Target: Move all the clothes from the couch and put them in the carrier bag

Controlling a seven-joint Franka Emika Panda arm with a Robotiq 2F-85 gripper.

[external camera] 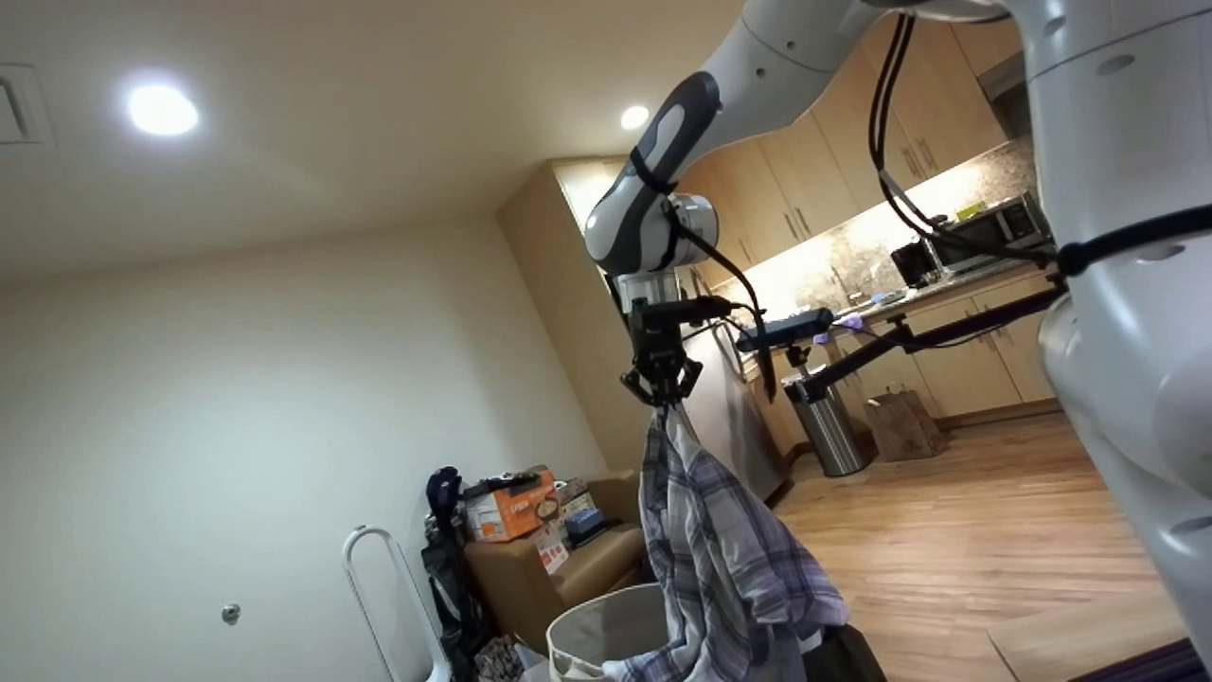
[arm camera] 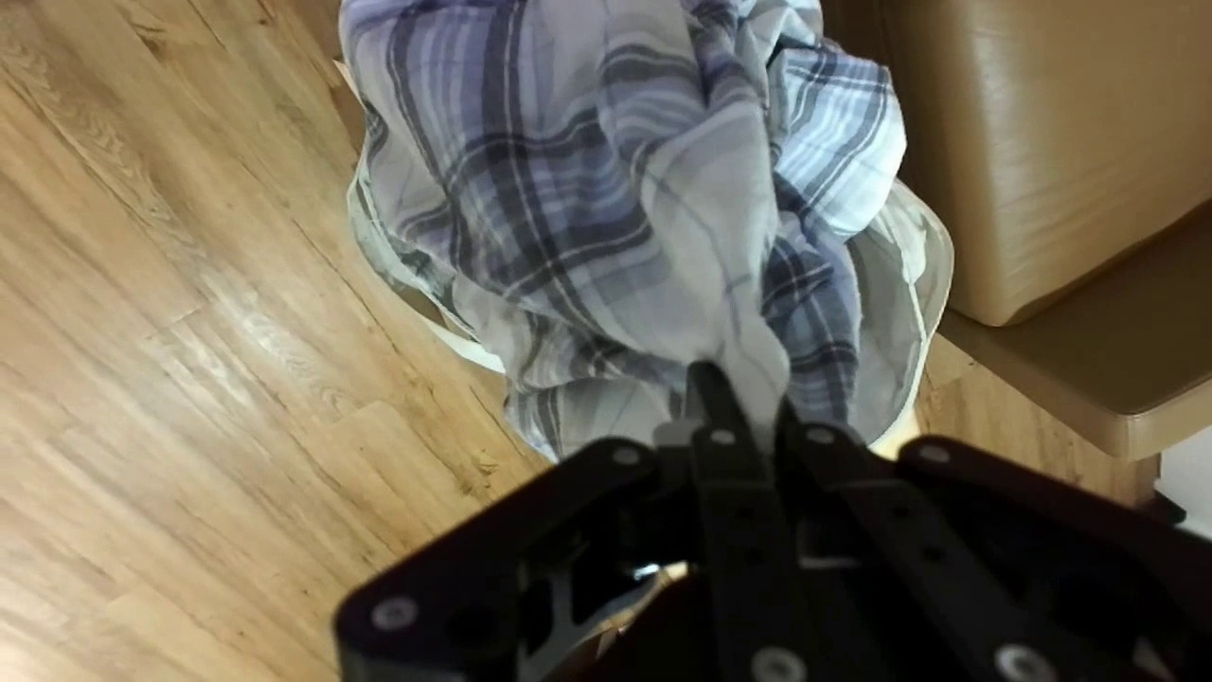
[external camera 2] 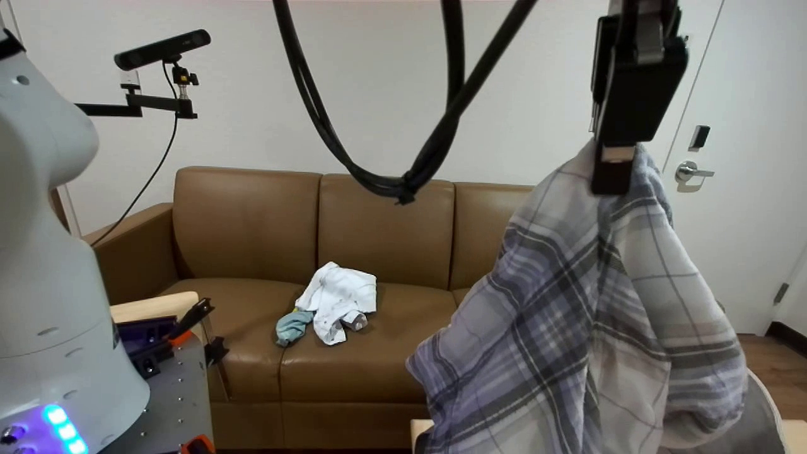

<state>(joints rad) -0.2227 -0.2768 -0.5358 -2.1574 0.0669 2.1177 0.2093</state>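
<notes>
My gripper [external camera: 668, 390] is shut on a purple-grey plaid shirt [external camera: 705, 559] and holds it up by one gathered end. The shirt hangs down in both exterior views. In the wrist view the shirt [arm camera: 568, 208] spreads over the mouth of the carrier bag, whose pale rim [arm camera: 933, 317] and grey inside show at the sides. The bag [external camera: 611, 625] also shows behind the shirt in an exterior view. How much cloth lies inside the bag is hidden. A white garment [external camera 2: 343, 296] and a small teal cloth [external camera 2: 294, 326] lie together on the brown couch [external camera 2: 246, 227].
The couch's brown end [arm camera: 1070, 142] is close beside the bag in the wrist view. A brown armchair [external camera: 516, 578] with boxes stands behind the bag in an exterior view. A camera on a bracket [external camera: 786, 329] sticks out near the arm. Black cables [external camera 2: 403, 186] hang from the arm.
</notes>
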